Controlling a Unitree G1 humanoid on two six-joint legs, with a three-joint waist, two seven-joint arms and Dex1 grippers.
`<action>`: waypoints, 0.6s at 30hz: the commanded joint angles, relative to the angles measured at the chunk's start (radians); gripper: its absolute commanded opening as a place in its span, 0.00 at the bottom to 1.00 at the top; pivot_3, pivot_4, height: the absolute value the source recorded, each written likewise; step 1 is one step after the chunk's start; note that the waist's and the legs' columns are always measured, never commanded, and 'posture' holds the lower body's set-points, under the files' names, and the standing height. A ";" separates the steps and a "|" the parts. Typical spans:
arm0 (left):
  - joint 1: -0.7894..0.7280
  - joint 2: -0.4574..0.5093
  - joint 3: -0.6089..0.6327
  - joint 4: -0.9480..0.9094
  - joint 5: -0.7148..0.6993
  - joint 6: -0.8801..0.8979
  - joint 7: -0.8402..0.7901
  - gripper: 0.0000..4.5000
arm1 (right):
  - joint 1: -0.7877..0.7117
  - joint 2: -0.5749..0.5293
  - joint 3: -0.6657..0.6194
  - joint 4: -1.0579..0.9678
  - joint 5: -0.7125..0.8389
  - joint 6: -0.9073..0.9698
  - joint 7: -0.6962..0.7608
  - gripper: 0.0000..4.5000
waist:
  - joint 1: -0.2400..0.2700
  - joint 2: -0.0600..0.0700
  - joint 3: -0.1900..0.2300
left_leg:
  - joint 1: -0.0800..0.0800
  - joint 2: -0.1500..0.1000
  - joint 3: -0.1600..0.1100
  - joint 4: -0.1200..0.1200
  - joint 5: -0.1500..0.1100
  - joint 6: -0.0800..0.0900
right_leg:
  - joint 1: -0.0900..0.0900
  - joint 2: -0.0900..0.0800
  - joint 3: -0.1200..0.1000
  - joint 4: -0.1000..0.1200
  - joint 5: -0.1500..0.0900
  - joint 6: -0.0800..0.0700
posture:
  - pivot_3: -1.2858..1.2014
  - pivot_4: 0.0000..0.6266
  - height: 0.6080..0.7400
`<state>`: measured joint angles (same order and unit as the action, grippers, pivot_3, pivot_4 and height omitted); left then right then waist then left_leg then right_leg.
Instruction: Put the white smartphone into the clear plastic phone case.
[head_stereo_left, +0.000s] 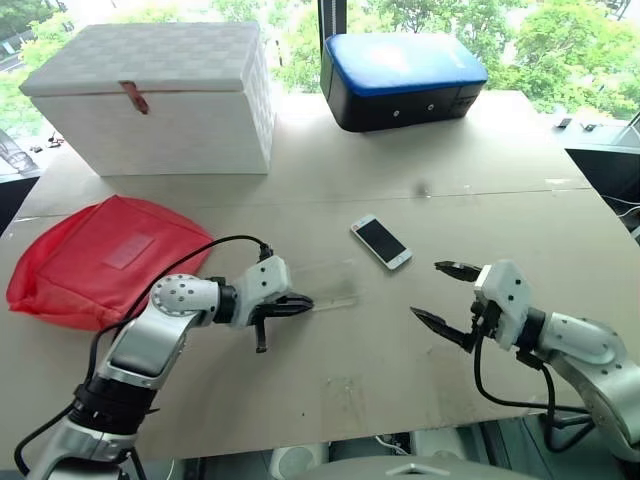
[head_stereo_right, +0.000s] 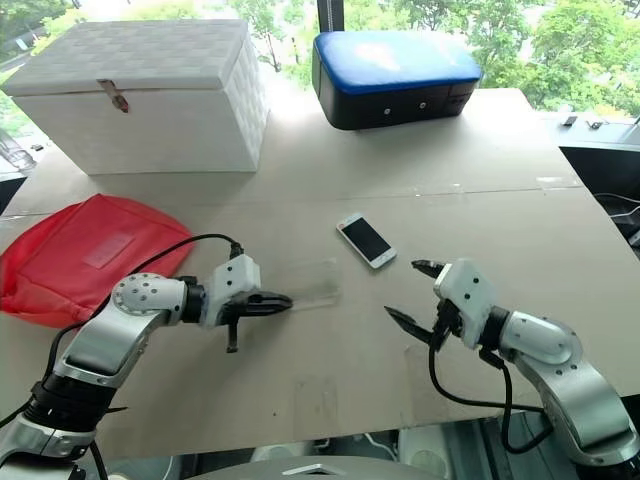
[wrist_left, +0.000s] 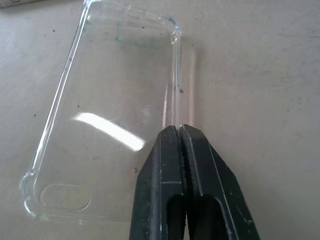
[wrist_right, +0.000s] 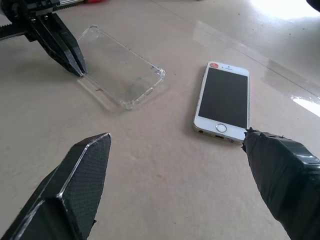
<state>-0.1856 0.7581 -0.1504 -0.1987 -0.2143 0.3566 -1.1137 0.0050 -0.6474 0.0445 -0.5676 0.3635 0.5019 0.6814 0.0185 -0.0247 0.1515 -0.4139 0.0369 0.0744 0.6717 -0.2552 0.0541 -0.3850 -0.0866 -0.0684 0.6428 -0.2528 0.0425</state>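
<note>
The left tool (head_stereo_left: 300, 304) is pinched together on the long side rim of the clear plastic phone case (wrist_right: 121, 75), which lies flat on the tabletop (head_stereo_left: 420, 340), its long axis running away from the fingertips toward the phone. The right tool (head_stereo_left: 444, 294) stands with its fingers wide apart, holding nothing. The white smartphone (head_stereo_left: 381, 241) lies screen-up between the two arms, just beyond the right tool and nearer to it than to the left, its home-button end toward that tool. No brand name or legible writing shows on either.
</note>
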 joint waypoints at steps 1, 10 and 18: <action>-0.004 -0.004 -0.027 -0.047 -0.007 0.008 -0.006 0.06 | -0.093 0.005 0.022 0.081 -0.013 0.013 0.015 1.00 | -0.002 0.000 0.000 | 0.000 0.000 0.000 0.000 0.000 0.000 | 0.000 0.000 0.000 0.000 0.000 0.000 | 0.52 0.24 0.96; 0.089 0.023 0.145 -0.123 -0.129 -0.079 -0.026 0.89 | -0.381 0.167 0.176 0.301 -0.143 0.117 -0.113 1.00 | -0.020 0.000 0.001 | -0.001 0.002 0.001 -0.001 0.002 -0.003 | -0.002 0.002 0.001 0.001 0.000 0.000 | 0.52 0.24 0.96; 0.267 0.005 0.329 -0.221 -0.196 -0.206 0.006 0.99 | -0.450 0.351 0.211 0.495 -0.212 0.211 -0.237 1.00 | -0.024 0.000 0.001 | -0.002 0.000 0.002 -0.002 0.002 -0.004 | -0.002 -0.001 0.001 0.000 0.000 0.000 | 0.52 0.24 0.96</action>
<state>0.0778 0.7580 0.1383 -0.3614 -0.3696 0.1838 -1.0993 -0.4293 -0.3037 0.2585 -0.0894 0.1618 0.6833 0.4672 -0.0057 -0.0243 0.1520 -0.4154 0.0368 0.0765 0.6698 -0.2529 0.0500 -0.3871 -0.0872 -0.0677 0.6430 -0.2523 0.0426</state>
